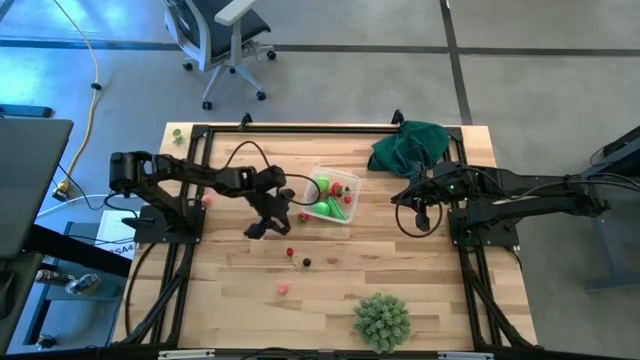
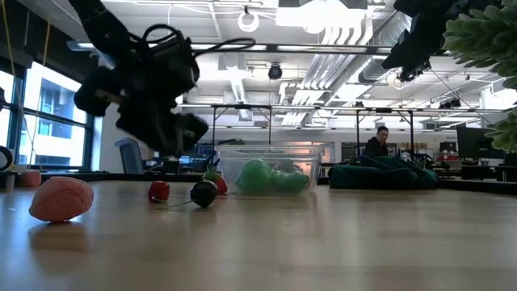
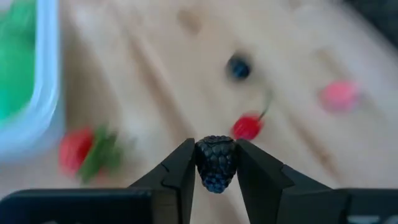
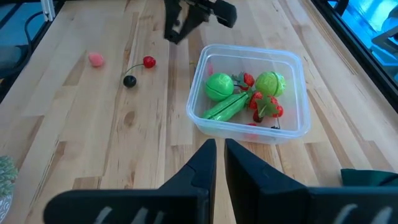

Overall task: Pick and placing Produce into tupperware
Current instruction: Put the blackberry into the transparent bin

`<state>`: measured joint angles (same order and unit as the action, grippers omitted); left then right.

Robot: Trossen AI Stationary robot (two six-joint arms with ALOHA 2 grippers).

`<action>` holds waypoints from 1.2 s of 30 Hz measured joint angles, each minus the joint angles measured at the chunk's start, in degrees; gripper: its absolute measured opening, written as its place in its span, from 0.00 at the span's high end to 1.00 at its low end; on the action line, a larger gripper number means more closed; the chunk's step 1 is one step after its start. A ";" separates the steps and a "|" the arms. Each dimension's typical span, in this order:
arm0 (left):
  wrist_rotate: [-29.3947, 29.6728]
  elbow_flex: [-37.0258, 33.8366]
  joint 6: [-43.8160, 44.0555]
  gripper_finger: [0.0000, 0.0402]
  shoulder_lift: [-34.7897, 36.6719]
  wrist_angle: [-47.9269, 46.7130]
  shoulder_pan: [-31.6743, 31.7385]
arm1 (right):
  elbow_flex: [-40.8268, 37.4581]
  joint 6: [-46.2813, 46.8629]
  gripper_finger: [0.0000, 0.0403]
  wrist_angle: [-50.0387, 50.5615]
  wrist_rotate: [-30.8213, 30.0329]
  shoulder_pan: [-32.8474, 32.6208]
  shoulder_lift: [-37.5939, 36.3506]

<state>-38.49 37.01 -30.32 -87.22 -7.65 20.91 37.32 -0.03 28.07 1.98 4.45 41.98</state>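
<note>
Holding a dark blackberry (image 3: 216,163) clamped between my left fingers (image 3: 180,171); left gripper (image 1: 258,228) sits left of centre in the high view, just below and left of the tupperware (image 1: 345,182). Berry is pinched at its middle, one finger on each side, and sits square in the grip as far as the wrist view shows.

Tupperware (image 4: 297,62) is upper right of centre in the right wrist view, already carrying green pieces (image 4: 219,86) and red ones. Loose produce lies on the table (image 1: 420,290): a red cherry (image 4: 149,61), a dark berry (image 4: 129,81), a pink piece (image 4: 95,59), and a strawberry (image 3: 84,151) close by the container wall.

Right gripper (image 4: 219,155) waits at centre right of the high view, fingers together, holding nothing.

Step in hand, by my reading: carry the berry up and over to the container. To do it well:
- keep the squeeze steady; the piece is small and round, could pop out
- lift clear of the rim before crossing
- centre over the open part, clear of the green pieces
- release low, so it does not bounce out
</note>
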 joint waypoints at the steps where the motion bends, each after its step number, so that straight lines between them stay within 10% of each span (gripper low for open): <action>1: -2.31 0.73 -0.17 0.76 0.00 0.10 0.00 | 0.00 0.02 0.94 0.00 -0.02 0.02 0.00; 10: -9.68 11.35 -6.47 0.76 0.07 0.14 0.02 | 0.00 0.01 0.94 0.00 -0.01 0.02 0.00; 22: 18.35 33.43 -15.37 0.76 -0.86 -2.95 0.09 | 0.00 0.00 0.94 0.00 -0.01 0.01 0.02; 36: 21.91 47.78 -17.43 0.76 -19.46 -21.82 2.19 | 0.00 0.02 0.94 0.00 -0.02 0.00 0.02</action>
<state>-16.58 84.80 -47.75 -106.69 -29.47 23.10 37.32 -0.01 28.08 1.96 4.45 42.00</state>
